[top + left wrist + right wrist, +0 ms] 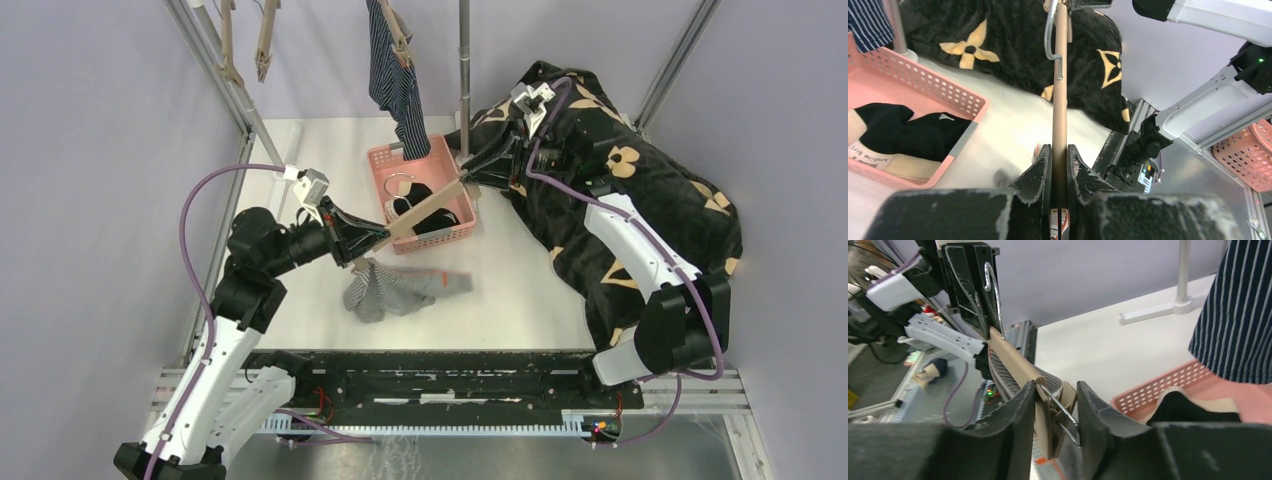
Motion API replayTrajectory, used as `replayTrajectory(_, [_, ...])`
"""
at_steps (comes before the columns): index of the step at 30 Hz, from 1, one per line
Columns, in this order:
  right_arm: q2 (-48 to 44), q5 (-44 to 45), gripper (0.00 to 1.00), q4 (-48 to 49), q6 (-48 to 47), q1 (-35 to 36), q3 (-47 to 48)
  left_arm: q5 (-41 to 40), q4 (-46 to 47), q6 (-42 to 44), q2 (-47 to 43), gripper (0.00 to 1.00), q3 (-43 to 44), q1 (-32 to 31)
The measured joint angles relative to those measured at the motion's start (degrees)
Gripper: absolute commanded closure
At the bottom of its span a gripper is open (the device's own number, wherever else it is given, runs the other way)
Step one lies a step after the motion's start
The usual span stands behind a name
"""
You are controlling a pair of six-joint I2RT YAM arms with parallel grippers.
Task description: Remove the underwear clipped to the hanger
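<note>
Over pink basket (pixel 440 238), hanger (pixel 428 210) in left claw (pixel 378 240)

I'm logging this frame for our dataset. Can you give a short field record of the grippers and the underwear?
left gripper: shut on hanger end
right gripper: jaws around the hanger's clip, grip unclear
grey-striped underwear: hanging from the hanger's clip by left gripper
black underwear: in pink basket
navy striped underwear: hanging above the basket

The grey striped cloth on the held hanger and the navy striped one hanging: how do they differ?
The grey-and-white striped cloth garment hangs over the white table, clipped to the held hanger; the navy garment with thin white stripes hangs from a tan clip. The grey one is pale, the navy one dark. Both are soft striped cloth.
</note>
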Motion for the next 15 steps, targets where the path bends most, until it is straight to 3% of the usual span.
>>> replayTrajectory(1, [0.0,0.3,0.37,0.1,-0.4,0.2,0.0,-0.2,0.3,0.0,0.0,0.97,0.0,-0.2])
replayTrajectory(5, [0.0,2.7,0.24,0.3,-1.7,0.6,-0.1,-2.1,1.4,-0.5,0.0,0.97,0.0,-0.2])
replayTrajectory(15, [-6.2,15.0,0.21,-2.0,-5.2,0.7,-7.5,-5.4,7.3,-2.4,-0.2,0.97,-1.2,-0.2])
